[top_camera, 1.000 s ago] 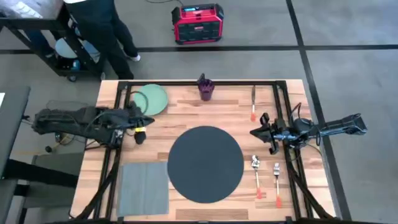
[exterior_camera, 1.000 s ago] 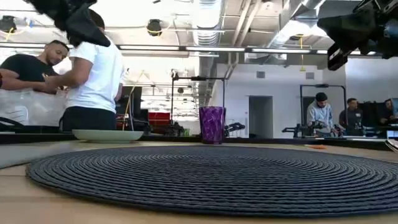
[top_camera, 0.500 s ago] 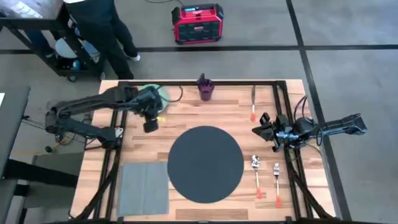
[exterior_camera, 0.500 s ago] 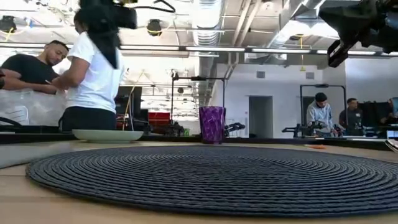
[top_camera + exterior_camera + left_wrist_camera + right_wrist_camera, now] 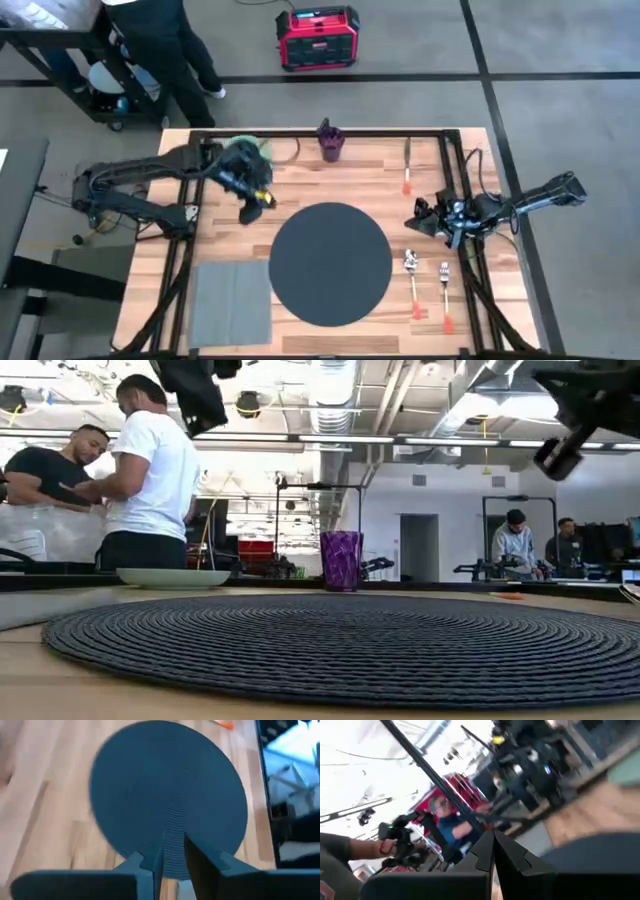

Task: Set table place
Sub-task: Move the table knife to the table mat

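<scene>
Since a moment ago, my left arm had swung out from the desk's left edge over the pale green plate (image 5: 243, 156) toward the mat, and my right pincer (image 5: 428, 215) had tipped downward at the right rail.

One desk (image 5: 300, 170) of light wooden planks in a black rail frame carried everything. One round, flat, dark grey mat (image 5: 330, 263) of coiled weave lay at its middle. One rectangular grey napkin (image 5: 231, 303) lay at the near left corner, just beside the mat. One round plate sat at the far left, partly under my left arm. One purple ribbed cup (image 5: 330, 141) stood upright at the far edge. Three orange-handled pieces of cutlery lay on the right: one (image 5: 407, 166) far, two (image 5: 413, 283) (image 5: 446, 295) near, side by side.

My left pincer (image 5: 252, 201) hung above bare wood between plate and mat, its fingers (image 5: 150, 865) a narrow slit apart, holding nothing. My right pincer's fingers (image 5: 487, 852) were pressed together, empty.
</scene>
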{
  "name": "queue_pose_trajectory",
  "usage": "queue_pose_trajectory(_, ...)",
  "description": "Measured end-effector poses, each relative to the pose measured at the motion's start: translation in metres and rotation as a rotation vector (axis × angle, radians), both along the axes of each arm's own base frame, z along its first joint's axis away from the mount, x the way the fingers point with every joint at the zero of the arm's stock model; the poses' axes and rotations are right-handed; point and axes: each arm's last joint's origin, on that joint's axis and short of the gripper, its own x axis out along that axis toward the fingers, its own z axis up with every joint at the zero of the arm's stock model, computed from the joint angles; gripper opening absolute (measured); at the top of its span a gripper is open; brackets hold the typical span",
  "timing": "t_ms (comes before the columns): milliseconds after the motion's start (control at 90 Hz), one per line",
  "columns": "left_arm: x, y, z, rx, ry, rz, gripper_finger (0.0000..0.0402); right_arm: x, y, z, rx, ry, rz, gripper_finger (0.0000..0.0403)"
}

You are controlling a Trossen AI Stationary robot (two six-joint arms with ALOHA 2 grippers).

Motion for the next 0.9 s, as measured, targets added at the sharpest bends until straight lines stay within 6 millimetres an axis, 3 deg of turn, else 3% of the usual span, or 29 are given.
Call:
queue_pose_trajectory(178, 0.0, -0.013, 0.004, 0.076, -0.029, -0.008, 0.0048, -0.001, 0.023, -0.006, 0.043, 0.164, -0.017, 0.0)
queue_pose_trajectory(322, 0.0, -0.016, 0.014, 0.116, -0.129, -0.005, 0.0047, -0.002, 0.014, -0.006, -0.105, 0.389, -0.443, 0.0)
queue_pose_trajectory(389, 0.002, -0.015, 0.017, 0.133, -0.17, 0.008, 0.0047, -0.005, 0.002, 0.001, -0.098, 0.53, -0.53, 0.0)
queue_pose_trajectory(544, 0.004, -0.011, 0.016, 0.152, -0.161, 0.02, 0.0047, -0.018, -0.023, 0.049, -0.079, 0.931, -0.496, 0.0)
queue_pose_trajectory(667, 0.009, -0.009, 0.012, 0.168, -0.145, 0.024, 0.0047, -0.024, -0.041, 0.105, -0.112, 1.01, -0.605, 0.0)
queue_pose_trajectory(733, 0.011, -0.008, 0.011, 0.183, -0.147, 0.025, 0.0047, -0.022, -0.05, 0.126, -0.178, 1.057, -0.629, 0.0)
queue_pose_trajectory(811, 0.015, -0.007, 0.009, 0.211, -0.145, 0.028, 0.0047, -0.012, -0.063, 0.137, -0.239, 1.136, -0.642, 0.0)
queue_pose_trajectory(900, 0.02, -0.007, 0.004, 0.214, -0.122, 0.023, 0.0047, 0.005, -0.083, 0.128, -0.238, 1.255, -0.557, 0.0006)
